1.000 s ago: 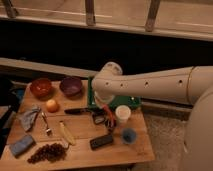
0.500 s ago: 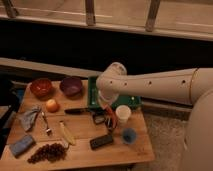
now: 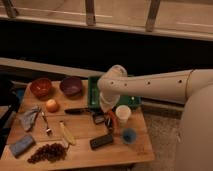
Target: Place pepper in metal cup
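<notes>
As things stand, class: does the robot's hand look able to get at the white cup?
Probably yes. The hand hangs low over the table, shut, just left of the white cup, with nothing visible between them. The blue cup and a red-handled tool are nearby, in front.

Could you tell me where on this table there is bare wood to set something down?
Free: between the orange fruit, fork and knife; also the front edge right of the grapes. Crowded: around the gripper, white cup and blue cup.
</notes>
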### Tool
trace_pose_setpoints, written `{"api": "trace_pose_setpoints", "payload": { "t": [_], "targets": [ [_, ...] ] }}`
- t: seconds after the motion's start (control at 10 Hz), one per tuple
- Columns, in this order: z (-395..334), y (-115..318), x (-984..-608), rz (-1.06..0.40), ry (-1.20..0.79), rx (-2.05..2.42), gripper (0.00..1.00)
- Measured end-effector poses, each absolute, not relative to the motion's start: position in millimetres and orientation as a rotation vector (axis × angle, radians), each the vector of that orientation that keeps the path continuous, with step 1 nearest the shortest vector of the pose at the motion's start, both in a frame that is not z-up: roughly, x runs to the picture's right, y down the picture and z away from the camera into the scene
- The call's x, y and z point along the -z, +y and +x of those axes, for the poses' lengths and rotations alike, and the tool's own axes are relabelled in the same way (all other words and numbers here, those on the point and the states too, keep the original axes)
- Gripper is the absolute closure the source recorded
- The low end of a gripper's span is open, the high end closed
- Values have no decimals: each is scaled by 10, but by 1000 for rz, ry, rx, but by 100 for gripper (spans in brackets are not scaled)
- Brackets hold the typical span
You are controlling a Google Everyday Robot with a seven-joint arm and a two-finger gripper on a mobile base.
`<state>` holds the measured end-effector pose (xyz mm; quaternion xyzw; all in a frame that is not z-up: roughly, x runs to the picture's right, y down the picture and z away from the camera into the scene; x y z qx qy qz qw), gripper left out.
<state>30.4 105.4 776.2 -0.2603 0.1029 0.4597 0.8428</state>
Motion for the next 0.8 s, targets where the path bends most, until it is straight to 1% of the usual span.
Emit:
{"api": "trace_pose_setpoints", "payload": {
  "t": [0.2,0.4,0.5,0.6,0.7,0.8],
  "targets": [
    [392,1182,-7813,-576,242,-994,99],
    [438,1282,-7864,-601,255,-1012,86],
    [385,1315,-7880,-618,254,-1011,73],
    [380,1342,-7872,-626,258,-1010,65],
    [413,1334,-7858,-624,263,-1009,61],
    [423,1329,-7856,-621,265,-1006,61]
  ]
}}
